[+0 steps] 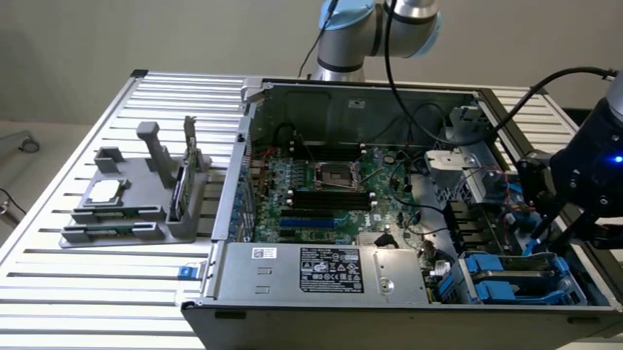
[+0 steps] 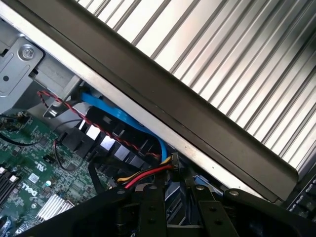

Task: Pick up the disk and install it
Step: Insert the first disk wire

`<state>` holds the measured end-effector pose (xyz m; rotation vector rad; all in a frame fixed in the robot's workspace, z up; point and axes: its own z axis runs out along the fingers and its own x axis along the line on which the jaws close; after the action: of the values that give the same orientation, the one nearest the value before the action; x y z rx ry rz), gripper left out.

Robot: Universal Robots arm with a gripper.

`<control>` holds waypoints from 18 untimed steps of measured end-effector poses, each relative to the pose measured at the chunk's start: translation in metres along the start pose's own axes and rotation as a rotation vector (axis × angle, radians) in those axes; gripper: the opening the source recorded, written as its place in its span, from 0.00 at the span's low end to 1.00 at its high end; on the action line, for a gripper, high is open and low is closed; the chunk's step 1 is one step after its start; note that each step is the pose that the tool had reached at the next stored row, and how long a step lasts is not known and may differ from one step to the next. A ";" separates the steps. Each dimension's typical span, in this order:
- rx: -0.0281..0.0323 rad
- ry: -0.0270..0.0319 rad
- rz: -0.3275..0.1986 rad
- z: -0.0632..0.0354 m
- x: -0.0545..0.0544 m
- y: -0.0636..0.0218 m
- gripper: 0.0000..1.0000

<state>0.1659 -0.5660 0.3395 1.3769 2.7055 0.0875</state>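
Though poised over the drive bay [image 1: 574, 297] at lower right of the exterior view, treat the claw [image 1: 574, 235] as partly open: neither fully spread nor shut. Find the disk [image 1: 516, 277], blue-framed, apparently in that bay just below; count seating as unconfirmed.

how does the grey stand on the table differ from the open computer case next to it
The grey stand is far smaller than the computer case. The stand is plain grey with a few parts slotted in; the case is an open metal box showing a green board and cables. Both sit on the slatted table.
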 end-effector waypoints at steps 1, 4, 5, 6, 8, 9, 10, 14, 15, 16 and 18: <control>-0.0001 0.0001 0.000 0.0008 0.000 -0.0004 0.27; -0.0002 0.0002 0.000 0.0054 -0.002 -0.0022 0.27; 0.0000 -0.0001 0.000 0.0067 -0.002 -0.0028 0.27; 0.0000 -0.0001 0.000 0.0080 -0.003 -0.0033 0.27; 0.0002 -0.0004 0.000 0.0086 -0.003 -0.0035 0.27; 0.0003 -0.0004 0.000 0.0087 -0.003 -0.0035 0.27; 0.0006 0.0001 0.000 0.0088 -0.003 -0.0035 0.27; 0.0038 0.0039 0.000 0.0078 -0.003 -0.0035 0.27; 0.0055 0.0044 0.000 0.0065 -0.003 -0.0033 0.27; 0.0069 0.0051 0.000 0.0051 -0.003 -0.0032 0.27; 0.0091 0.0067 0.000 0.0031 -0.003 -0.0030 0.27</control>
<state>0.1659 -0.5705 0.3363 1.3819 2.7145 0.0800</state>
